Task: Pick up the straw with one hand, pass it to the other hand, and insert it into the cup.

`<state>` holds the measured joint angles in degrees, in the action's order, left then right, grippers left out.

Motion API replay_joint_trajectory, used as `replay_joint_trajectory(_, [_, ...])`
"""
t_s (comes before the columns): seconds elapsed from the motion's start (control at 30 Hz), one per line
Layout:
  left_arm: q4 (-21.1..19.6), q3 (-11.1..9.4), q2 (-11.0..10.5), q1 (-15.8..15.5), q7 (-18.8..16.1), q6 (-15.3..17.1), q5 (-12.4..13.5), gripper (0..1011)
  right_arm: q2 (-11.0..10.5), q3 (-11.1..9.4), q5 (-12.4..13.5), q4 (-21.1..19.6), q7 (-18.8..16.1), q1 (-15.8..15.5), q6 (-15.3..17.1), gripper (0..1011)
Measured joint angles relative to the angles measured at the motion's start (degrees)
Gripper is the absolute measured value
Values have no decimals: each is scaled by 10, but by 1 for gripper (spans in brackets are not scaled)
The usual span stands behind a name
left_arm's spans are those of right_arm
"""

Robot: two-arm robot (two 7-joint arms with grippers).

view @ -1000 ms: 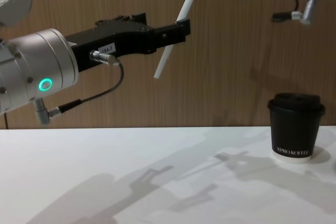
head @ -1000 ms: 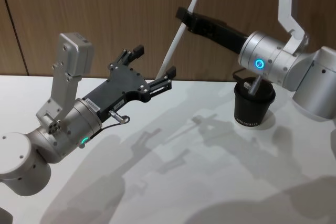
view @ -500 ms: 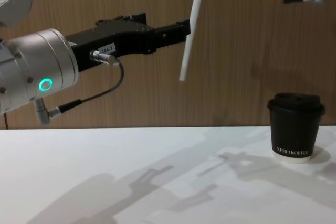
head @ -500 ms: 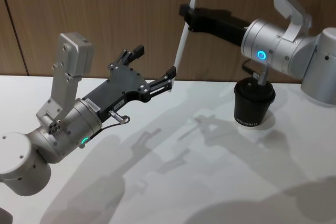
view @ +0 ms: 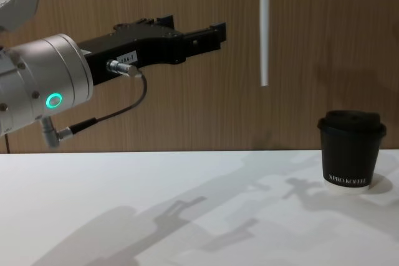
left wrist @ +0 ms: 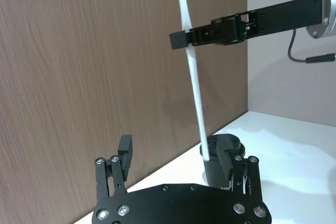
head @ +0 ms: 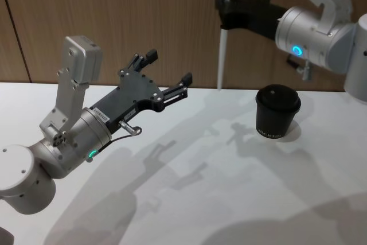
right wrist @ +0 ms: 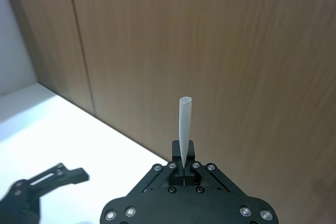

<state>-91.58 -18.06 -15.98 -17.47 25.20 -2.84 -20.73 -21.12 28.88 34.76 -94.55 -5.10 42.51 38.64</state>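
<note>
Up beside black lidded cup [head: 277, 113], right end effector [head: 225, 11] clamping thin straight straw [head: 222, 55], left end effector [head: 168, 67] spread.

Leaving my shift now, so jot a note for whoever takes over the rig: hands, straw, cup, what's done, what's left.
Left hand: open, empty, raised over the table.
Right hand: shut on the straw, holding it upright and high.
Cup: on the table, lid on, to the right of the straw, not under it.
Done: pickup and pass; the right hand alone holds the straw.
Left: bring the straw over the cup, lower it in.
</note>
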Motion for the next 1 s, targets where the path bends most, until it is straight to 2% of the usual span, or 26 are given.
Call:
replay_joint_trajectory(0.2, [0,0,0,0,0,0,0,1000,-16,-1,-25,-23,29,-1,18,6])
replay_joint_trajectory(0.47, [0,0,0,0,0,0,0,1000,-25,-16,-39,-36,57,-14,24,6])
replay_joint_trajectory(1.0, [0,0,0,0,0,0,0,1000,-23,-33,-54,-11,75,-30,7,6])
